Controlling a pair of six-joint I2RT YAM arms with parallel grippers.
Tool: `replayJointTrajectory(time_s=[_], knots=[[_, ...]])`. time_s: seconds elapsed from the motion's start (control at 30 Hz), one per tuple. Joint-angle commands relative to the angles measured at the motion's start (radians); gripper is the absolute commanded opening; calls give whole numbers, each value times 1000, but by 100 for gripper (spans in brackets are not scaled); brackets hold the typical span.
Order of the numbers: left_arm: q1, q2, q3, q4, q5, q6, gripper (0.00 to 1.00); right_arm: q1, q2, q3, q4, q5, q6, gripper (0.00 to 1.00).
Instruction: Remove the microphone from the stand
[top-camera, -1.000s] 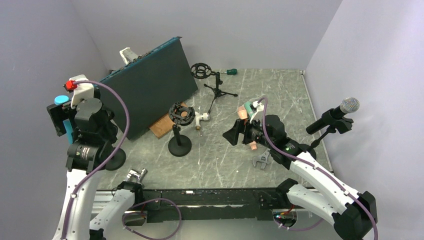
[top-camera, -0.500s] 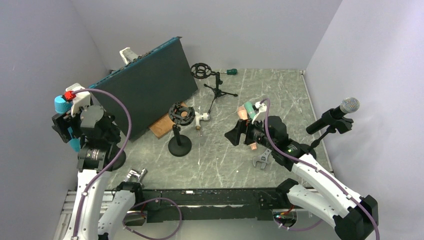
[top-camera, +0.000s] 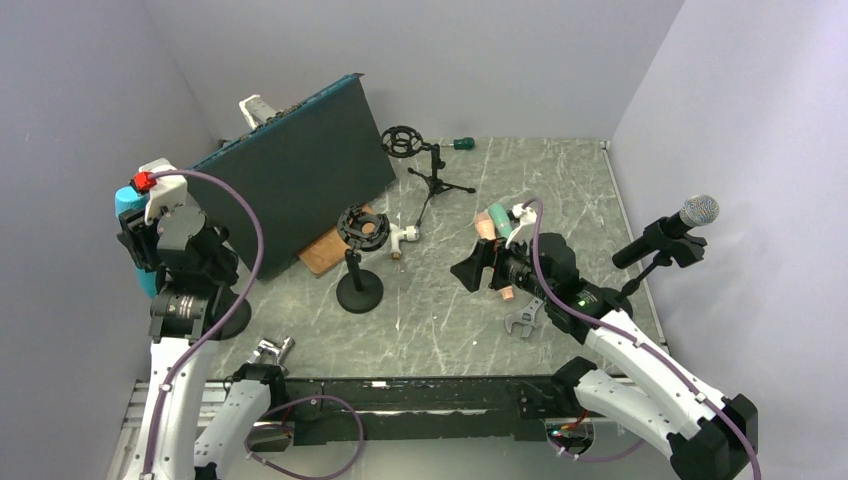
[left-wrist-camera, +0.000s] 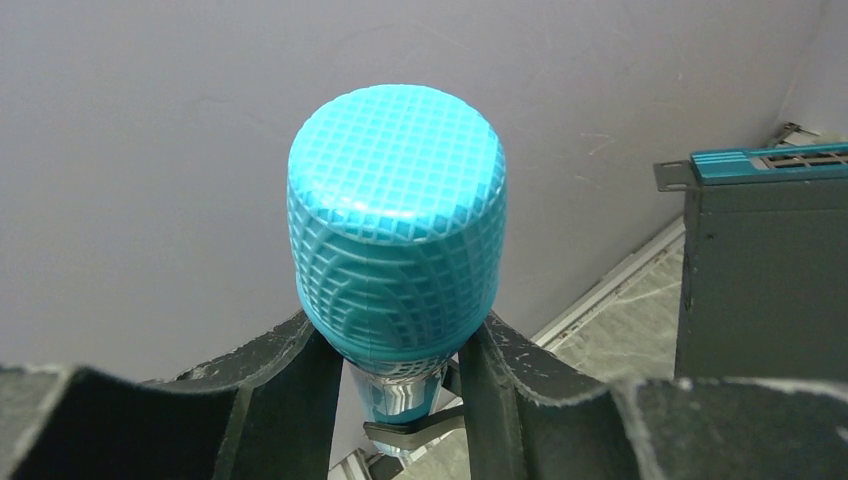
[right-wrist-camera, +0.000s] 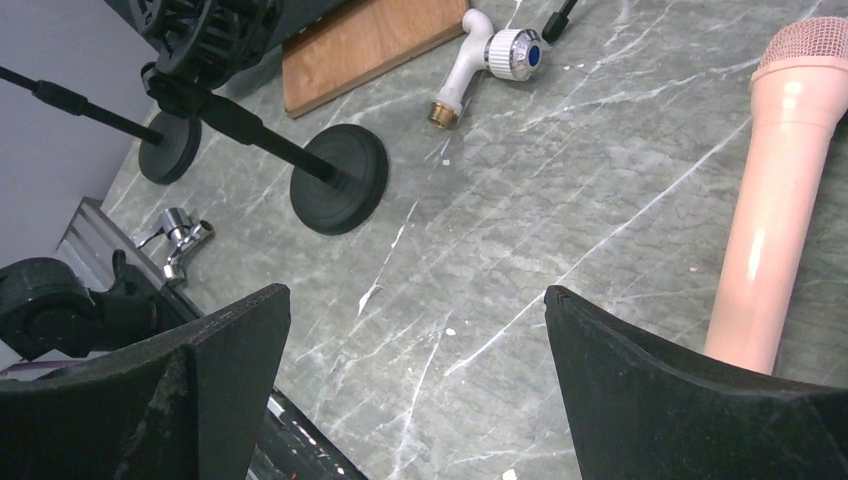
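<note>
A teal microphone (left-wrist-camera: 397, 230) with a mesh head stands upright in the black clip (left-wrist-camera: 420, 428) of its stand at the far left; its round base (top-camera: 230, 320) rests on the table. My left gripper (left-wrist-camera: 397, 335) has its two fingers pressed against the neck just under the head, one on each side. From above, the left gripper (top-camera: 140, 245) hides most of the microphone (top-camera: 127, 203). My right gripper (top-camera: 468, 270) hovers open over the middle of the table with nothing between its fingers (right-wrist-camera: 230, 340).
A second black microphone (top-camera: 665, 235) sits on a stand at the right. A pink microphone (right-wrist-camera: 780, 200) lies by my right gripper. Two empty shock-mount stands (top-camera: 358, 262) (top-camera: 420, 160), a dark leaning board (top-camera: 300, 180), a white tap (top-camera: 405, 235) and a wrench (top-camera: 522, 320) stand around.
My left gripper has closed from wide open onto the teal microphone's neck and shifted slightly toward it. The right arm has barely moved.
</note>
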Motion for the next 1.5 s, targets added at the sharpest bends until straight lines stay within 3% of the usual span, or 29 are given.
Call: replayJointTrajectory(time_s=[0.0,0.33,0.63,1.0,1.23,1.47], knots=[[-2,-23,75,-39,87,-28,3,3,2,7,27,5,-5,100],[-69,-12,117,-12,110,54,0,3,31,10,47,-5,4,100],[-88,2,297,-185,278,-19,0,3,53,13,55,-7,6,100],[-115,-23,365,-279,694,-62,0,3,96,33,66,-18,15,100],[-129,-72,307,-271,989,-82,0,3,71,12,68,116,64,100],[-150,-100,231,-224,1095,-68,0,4,104,35,71,56,47,100]])
